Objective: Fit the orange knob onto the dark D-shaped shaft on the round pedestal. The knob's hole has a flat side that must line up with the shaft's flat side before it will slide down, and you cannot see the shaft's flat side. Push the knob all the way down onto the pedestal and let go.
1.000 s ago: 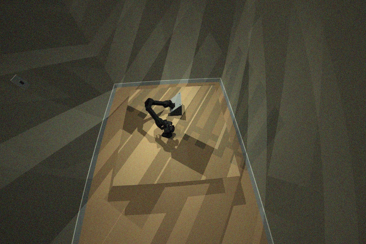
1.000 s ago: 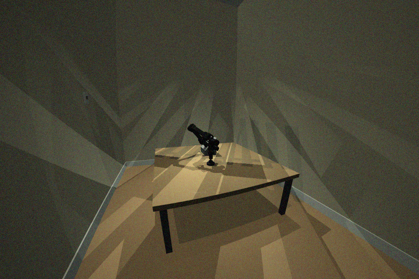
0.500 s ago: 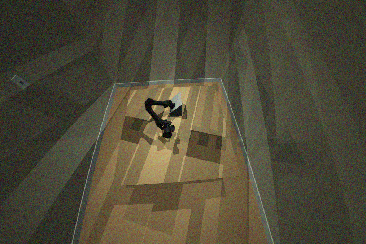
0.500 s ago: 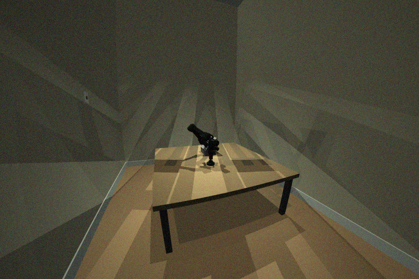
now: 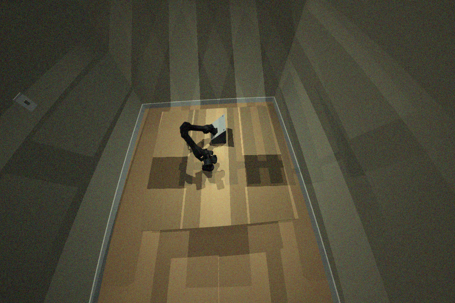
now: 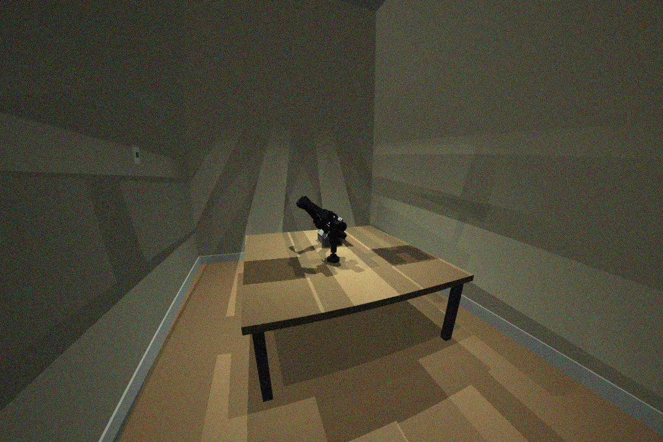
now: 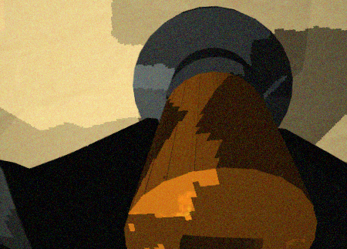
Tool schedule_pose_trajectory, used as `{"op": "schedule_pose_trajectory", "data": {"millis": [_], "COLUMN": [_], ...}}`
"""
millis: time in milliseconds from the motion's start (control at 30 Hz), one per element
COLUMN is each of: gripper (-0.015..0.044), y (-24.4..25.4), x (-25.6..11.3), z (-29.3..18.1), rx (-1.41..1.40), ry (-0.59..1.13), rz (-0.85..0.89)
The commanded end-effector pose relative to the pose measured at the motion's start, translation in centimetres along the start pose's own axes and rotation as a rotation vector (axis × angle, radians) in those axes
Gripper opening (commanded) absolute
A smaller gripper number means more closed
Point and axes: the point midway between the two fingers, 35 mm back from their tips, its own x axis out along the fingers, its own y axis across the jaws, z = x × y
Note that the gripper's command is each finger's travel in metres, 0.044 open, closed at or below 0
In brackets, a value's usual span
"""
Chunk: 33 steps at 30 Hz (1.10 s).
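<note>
In the wrist view, my gripper (image 7: pixel 215 136) is shut on the orange knob (image 7: pixel 243 200), with a black finger on either side of it. The knob stands upright, and a dark rectangular mark shows on its top near the bottom edge of the view. Its lower end is over the middle of the dark round pedestal (image 7: pixel 208 28) (image 6: pixel 333 259). A blue-grey raised round part and a dark crescent show just behind the knob's lower end. The shaft is hidden. I cannot tell how far down the knob sits or whether the flat sides line up.
The pedestal stands on the wooden table (image 5: pixel 214 210) (image 6: pixel 363 291). A pale sloped stand with dark sides (image 5: pixel 219 123) is at the arm's base, toward the table's back. The black arm (image 5: pixel 192 142) (image 6: pixel 314 209) reaches from it over the table. Patchy shadows cross the table.
</note>
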Motion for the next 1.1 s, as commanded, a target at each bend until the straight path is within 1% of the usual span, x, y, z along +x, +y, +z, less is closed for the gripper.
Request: {"op": "schedule_pose_trajectory", "data": {"millis": [0, 100, 300, 1067], "gripper": [0.0000, 0.0000, 0.0000, 0.0000], "y": [-0.14, -0.17, -0.13, -0.05], "x": [-0.34, -0.38, -0.24, 0.07], "z": [-0.02, 0.00, 0.18, -0.02], "rx": [0.000, -0.026, -0.210, -0.210], "ry": [-0.002, -0.002, -0.001, -0.001], "rz": [-0.001, -0.001, -0.002, -0.001]}}
